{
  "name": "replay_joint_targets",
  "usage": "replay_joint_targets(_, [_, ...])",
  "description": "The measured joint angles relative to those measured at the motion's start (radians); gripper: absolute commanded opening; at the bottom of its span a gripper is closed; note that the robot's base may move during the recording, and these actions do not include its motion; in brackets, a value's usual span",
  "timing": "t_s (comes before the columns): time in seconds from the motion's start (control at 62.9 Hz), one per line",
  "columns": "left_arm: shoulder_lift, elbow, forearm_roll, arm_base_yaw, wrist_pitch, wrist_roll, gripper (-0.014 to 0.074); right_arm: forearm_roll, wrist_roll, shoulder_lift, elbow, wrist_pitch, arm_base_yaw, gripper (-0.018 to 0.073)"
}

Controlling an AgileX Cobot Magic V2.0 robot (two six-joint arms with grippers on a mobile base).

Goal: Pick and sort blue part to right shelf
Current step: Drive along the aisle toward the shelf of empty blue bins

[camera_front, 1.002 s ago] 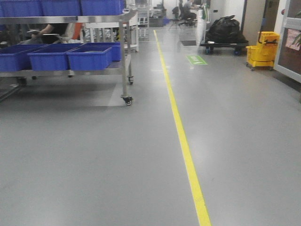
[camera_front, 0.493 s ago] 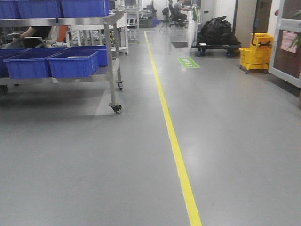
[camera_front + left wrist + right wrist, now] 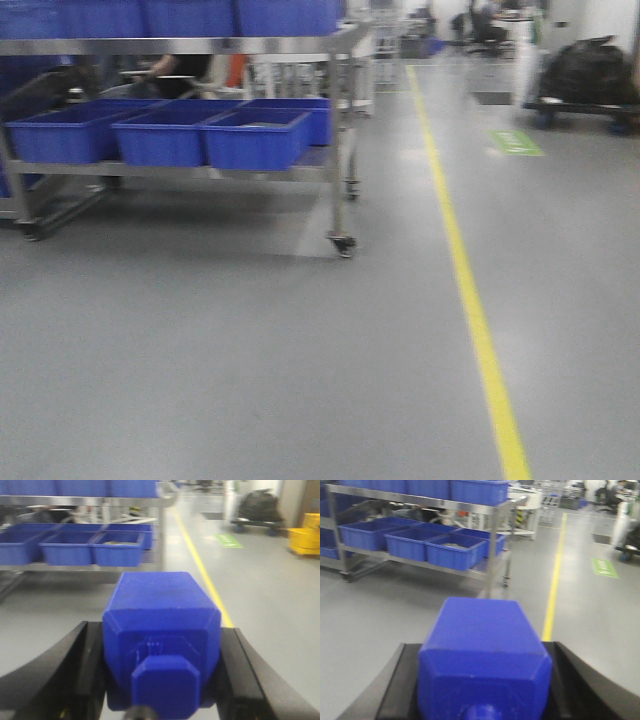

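In the left wrist view my left gripper [image 3: 161, 647] is shut on the blue part [image 3: 162, 612], a deep-blue square block whose low flat cap faces the camera, with a black finger [image 3: 75, 665] on each side. My right gripper [image 3: 481, 652] is shut on a similar blue block [image 3: 482, 640] that has a rounder knob. A stainless-steel rack [image 3: 200, 45] with open blue bins [image 3: 255, 140] stands on castors ahead to the left. I cannot tell whether it is the right shelf. Neither gripper shows in the front view.
A yellow floor line [image 3: 470, 290] runs away from me right of the rack. Beyond it lie a green floor mark [image 3: 515, 142] and a cart of black bags [image 3: 590, 75]. A yellow mop bucket [image 3: 305, 540] stands far right. A person [image 3: 180, 70] sits behind the rack.
The front view has swung left. The rack now fills the left half of the frame, the yellow line sits further right, and the mop bucket has left the frame.
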Motion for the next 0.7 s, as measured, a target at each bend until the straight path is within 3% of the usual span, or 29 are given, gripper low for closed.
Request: replay_joint_targets(0.7, [0.0, 0.0, 0.0, 0.0, 0.0, 0.0, 0.0332, 0.0, 0.0, 0.0, 0.0, 0.0, 0.0, 0.0393])
